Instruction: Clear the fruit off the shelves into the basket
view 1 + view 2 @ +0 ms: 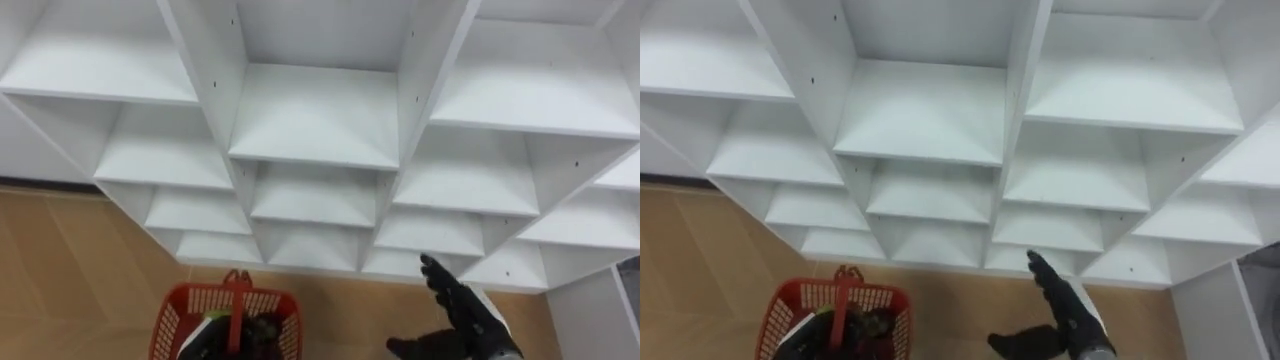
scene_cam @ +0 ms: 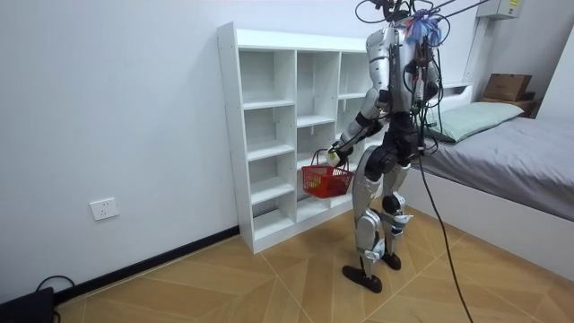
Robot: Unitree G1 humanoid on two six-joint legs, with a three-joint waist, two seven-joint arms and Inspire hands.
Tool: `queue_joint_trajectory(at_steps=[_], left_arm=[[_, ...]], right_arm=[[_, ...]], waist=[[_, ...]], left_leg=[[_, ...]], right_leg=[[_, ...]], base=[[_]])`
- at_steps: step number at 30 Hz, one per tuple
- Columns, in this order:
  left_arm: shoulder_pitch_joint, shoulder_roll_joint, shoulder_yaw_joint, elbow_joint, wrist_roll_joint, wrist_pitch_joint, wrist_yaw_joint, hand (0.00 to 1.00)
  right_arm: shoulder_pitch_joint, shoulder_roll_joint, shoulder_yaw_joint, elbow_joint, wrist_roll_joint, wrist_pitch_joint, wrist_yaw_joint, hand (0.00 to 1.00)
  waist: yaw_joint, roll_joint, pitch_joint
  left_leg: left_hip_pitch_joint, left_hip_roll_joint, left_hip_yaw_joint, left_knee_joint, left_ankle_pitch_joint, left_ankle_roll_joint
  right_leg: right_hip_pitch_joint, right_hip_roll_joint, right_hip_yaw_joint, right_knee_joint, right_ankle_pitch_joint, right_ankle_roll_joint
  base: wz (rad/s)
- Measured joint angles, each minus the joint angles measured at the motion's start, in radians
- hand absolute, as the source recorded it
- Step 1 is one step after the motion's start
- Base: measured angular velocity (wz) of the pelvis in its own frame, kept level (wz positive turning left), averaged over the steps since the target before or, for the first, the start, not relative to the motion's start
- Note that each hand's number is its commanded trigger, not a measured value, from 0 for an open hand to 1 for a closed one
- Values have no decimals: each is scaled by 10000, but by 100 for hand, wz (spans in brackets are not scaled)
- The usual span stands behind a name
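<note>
- Right hand [image 1: 465,315] first: it hovers low on the right, fingers stretched and spread, thumb out to the side, gripping nothing. It is free and aimed toward the lower shelves, which looks like the ready pose for a reach.
- It touches nothing; there is a clear gap between the fingertips and the bottom row of the closet [image 1: 315,110].
- Over to the left hand [image 2: 339,151]: the room view has it curled round the handle [image 1: 237,290] of the red basket [image 1: 175,320], which hangs from it in front of the robot's hips. Carrying it low and close to the shelves makes sense, since anything picked has a short drop into it.
- Looking down into the basket, there is a small pale thing [image 1: 214,320] beside the dark shape of the carrying hand. I cannot tell whether it is a fruit.
- Outward to the closet: open white compartments in rows and columns, and every board in front of the head camera reads as bare white. So any fruit to collect is, by my judgement, either in the basket or in a compartment off to one side.
- The robot stands upright on the wooden floor [image 1: 70,260], squarely facing the closet and close to it, with the bed [image 2: 511,152] off to its right.
- My read: this is a searching moment, one hand loaded with the basket, the other kept empty for the next pick.
</note>
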Motion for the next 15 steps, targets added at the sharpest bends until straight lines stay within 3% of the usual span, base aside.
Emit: queue_joint_trajectory(at_steps=[4, 7, 15], left_arm=[[212, -4, 353, 426, 204, -5, 189, 100], [99, -38, 432, 1396, 180, -71, 269, 100], [583, -469, 1929, 2158, 450, -10, 427, 100]], right_arm=[[392, 4, -56, 723, 51, 0, -474, 0], [280, 139, -57, 1834, 183, -16, -654, 0], [124, 799, -1328, 4764, 1783, 274, -322, 0]], waist=[[-8, 33, -44], [10, 57, -93], [2, 92, -67]], left_leg=[[503, -71, 1, -252, -7, 6], [970, -93, 31, -424, -33, 11], [1443, -102, 36, -558, -125, -12]], right_leg=[[472, -5, 1, -172, -32, 71], [898, 29, 28, -331, -58, 111], [1442, 45, 78, -516, -116, 180]], base=[[1], [-2], [0]])
